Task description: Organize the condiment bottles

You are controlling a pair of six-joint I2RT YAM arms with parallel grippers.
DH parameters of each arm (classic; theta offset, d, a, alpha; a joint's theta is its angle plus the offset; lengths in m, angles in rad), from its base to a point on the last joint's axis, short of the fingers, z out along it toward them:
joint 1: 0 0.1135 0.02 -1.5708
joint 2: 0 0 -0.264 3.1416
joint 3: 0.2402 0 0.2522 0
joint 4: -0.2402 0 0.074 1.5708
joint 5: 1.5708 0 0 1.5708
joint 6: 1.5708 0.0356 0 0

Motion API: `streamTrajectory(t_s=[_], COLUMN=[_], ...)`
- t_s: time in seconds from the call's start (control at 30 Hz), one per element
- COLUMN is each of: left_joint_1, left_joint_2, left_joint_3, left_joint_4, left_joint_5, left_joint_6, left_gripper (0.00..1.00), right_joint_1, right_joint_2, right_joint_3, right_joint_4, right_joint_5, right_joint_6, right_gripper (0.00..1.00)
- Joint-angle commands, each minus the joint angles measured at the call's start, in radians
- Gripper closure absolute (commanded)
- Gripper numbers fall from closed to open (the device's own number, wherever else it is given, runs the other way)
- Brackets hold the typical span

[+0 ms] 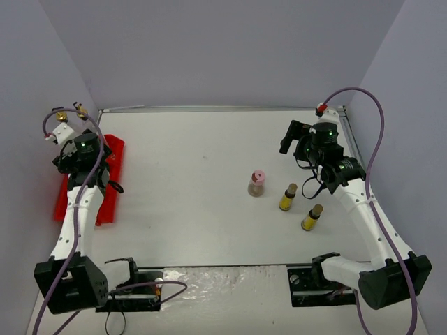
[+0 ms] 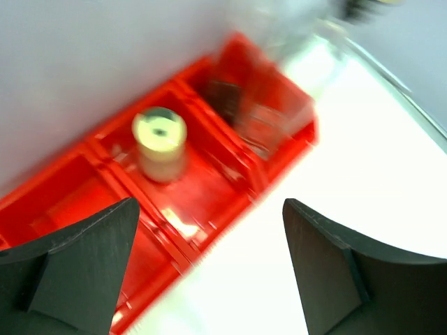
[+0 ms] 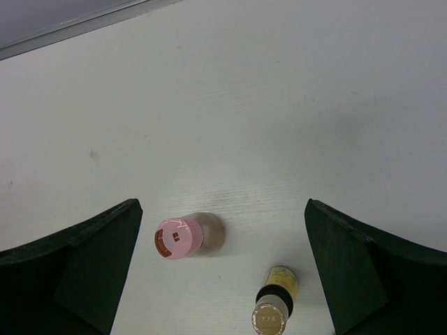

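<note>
White surface [image 1: 195, 216] fills the overhead view, boxed in by plain grey-lavender walls [image 1: 223, 49]; a red tray [image 1: 115, 157], split into compartments, lies along the 9 o'clock edge; the left end effector [image 2: 209, 227] hangs over the tray's inner rim with its fingers spread wide and nothing between them; from its wrist camera, the squat yellow-capped bottle [image 2: 160, 143] stands upright in a middle compartment; the two tall clear bottles [image 2: 262, 112] stand at that bottle's 2 o'clock in the tray's end section, too blurred to tell whether they share one compartment; from overhead their gold spouts [image 1: 61, 115] show at the tray's 12 o'clock end, beside the left arm; three bottles stand upright on the open surface, right of centre; the pink-capped bottle [image 1: 257, 183] is nearest the middle; the two slim brown-capped bottles [image 1: 287, 197] run off from it toward 4 o'clock, each apart from the next; the right end effector [image 3: 223, 234] hovers above the surface at the pink-capped bottle's 1 o'clock, fingers apart and holding nothing; in its wrist view the pink cap sits low between the fingers, with one brown cap at its 5 o'clock.
</note>
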State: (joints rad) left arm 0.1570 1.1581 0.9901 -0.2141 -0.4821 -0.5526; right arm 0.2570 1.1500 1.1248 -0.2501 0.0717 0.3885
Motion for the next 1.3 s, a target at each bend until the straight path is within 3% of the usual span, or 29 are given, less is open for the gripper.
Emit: streamTrajectory(t_s=[0.0,0.1,0.17,0.3,0.43,0.67,1.27], left_joint_1=[-0.218,-0.364,-0.459,-0.641,-0.775,-0.88,-1.023], left_joint_2=[-0.074,-0.037,0.011,0.206,0.367,0.596,0.757], left_joint_3=[0.079,0.085,0.096,0.184,0.287,0.474,0.562], left_joint_4=[-0.097,-0.029,0.037,0.111,0.171,0.197,0.244], left_joint_5=[0.105,0.261,0.284,0.428,0.464,0.593,0.705], left_joint_6=[0.057,0.067,0.102,0.176,0.241,0.28,0.298], left_gripper=[0.2,0.2,0.19,0.17,0.17,0.16,0.16], right_joint_1=[0.001,-0.004,-0.004,-0.006,-0.012,-0.045,-0.07], right_joint_2=[0.004,0.008,0.005,0.004,0.003,0.007,0.008], right_joint_3=[0.029,0.026,0.028,0.035,0.054,0.078,0.078], right_joint_4=[0.048,0.045,0.043,0.031,0.0,-0.044,-0.061], right_joint_5=[0.043,0.057,0.068,0.086,0.125,0.176,0.177], right_joint_6=[-0.003,0.004,0.011,0.021,0.021,0.015,0.006], right_gripper=[0.0,0.0,0.0,0.0,0.0,0.0,0.0])
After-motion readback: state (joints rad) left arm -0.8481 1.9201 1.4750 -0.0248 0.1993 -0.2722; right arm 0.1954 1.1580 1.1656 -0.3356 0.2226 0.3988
